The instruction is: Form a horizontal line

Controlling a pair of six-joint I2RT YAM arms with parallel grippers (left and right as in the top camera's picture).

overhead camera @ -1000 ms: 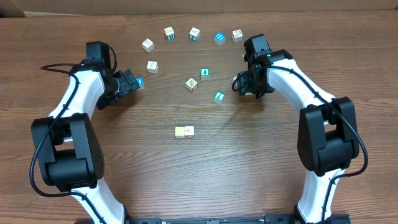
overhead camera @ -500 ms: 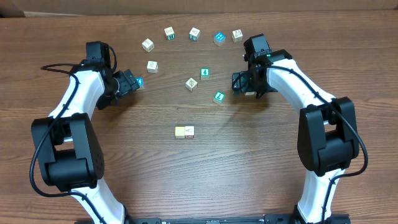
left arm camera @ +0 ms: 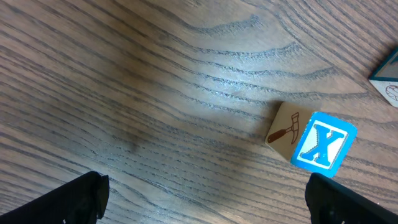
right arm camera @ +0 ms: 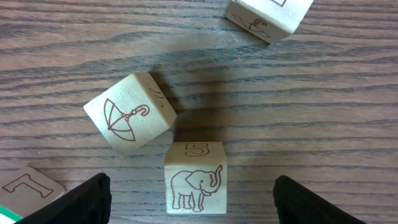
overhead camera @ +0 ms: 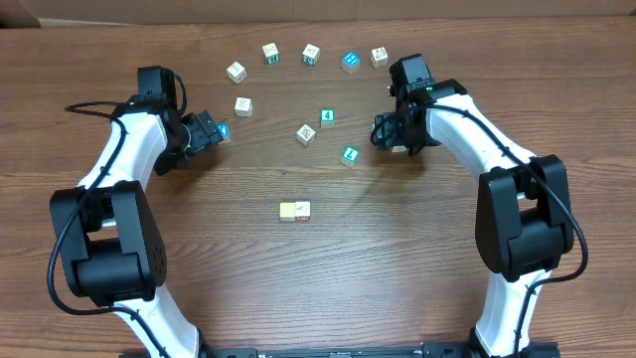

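Note:
The horizontal line is a pale yellow cube (overhead camera: 288, 210) touching a whitish wooden cube (overhead camera: 302, 210) mid-table. My right gripper (overhead camera: 384, 127) (right arm camera: 193, 202) is open, its fingers on either side of a whitish cube with an elephant and a 5 (right arm camera: 194, 177), not touching it. A whitish umbrella cube (right arm camera: 130, 112) lies just beyond. My left gripper (overhead camera: 211, 129) (left arm camera: 202, 202) is open and empty. A blue X cube with a hammer side (left arm camera: 314, 142) (overhead camera: 223, 130) lies just ahead of it, to the right.
Loose cubes lie in an arc at the back: whitish ones (overhead camera: 236, 71), (overhead camera: 270, 52), (overhead camera: 311, 53), (overhead camera: 379, 56), (overhead camera: 243, 105), (overhead camera: 306, 133), a blue one (overhead camera: 350, 61), and teal ones (overhead camera: 327, 116), (overhead camera: 350, 154). Another whitish cube (right arm camera: 268, 14) lies beyond the right gripper.
The right gripper has opened slightly wider. The left arm and the cubes have not moved.

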